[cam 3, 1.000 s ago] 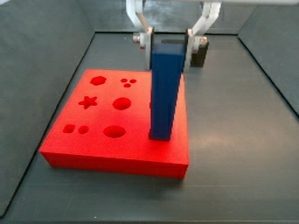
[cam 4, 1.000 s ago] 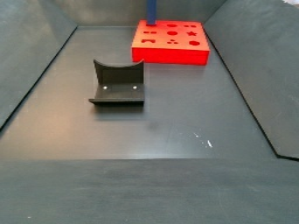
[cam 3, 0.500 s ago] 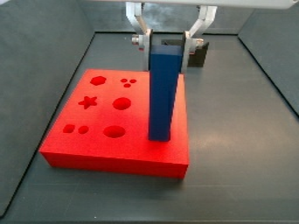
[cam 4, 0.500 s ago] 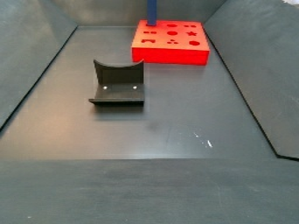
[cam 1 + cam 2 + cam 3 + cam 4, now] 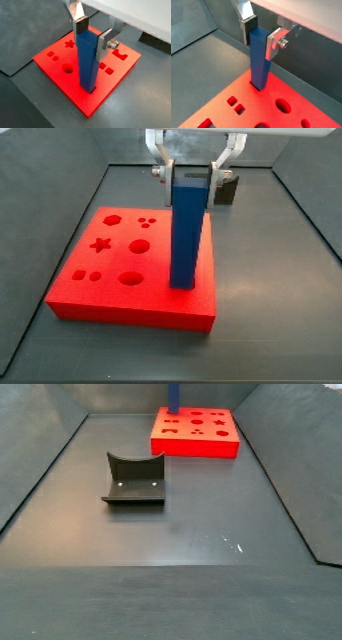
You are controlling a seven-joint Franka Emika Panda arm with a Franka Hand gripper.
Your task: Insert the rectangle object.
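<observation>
The blue rectangle object [image 5: 190, 228] stands upright with its lower end just over a slot of the flat red block [image 5: 120, 298], near that block's right edge. It shows in both wrist views [image 5: 87, 60] [image 5: 260, 60], and only its foot shows in a side view [image 5: 171, 411]. My gripper [image 5: 194, 176] is directly above it. The silver fingers flank the bar's top end in both wrist views [image 5: 93, 34] [image 5: 262, 36]. The jaws press on the bar's sides and clamp it.
The red block [image 5: 194, 439] lies at one end of the grey bin floor and has star, round and square holes. The dark fixture [image 5: 134, 481] stands mid-floor, and part of it shows behind the gripper [image 5: 230, 190]. Sloped bin walls [image 5: 54, 238] run along both sides.
My gripper has shifted a little with the bar. The bar has stayed just over its slot.
</observation>
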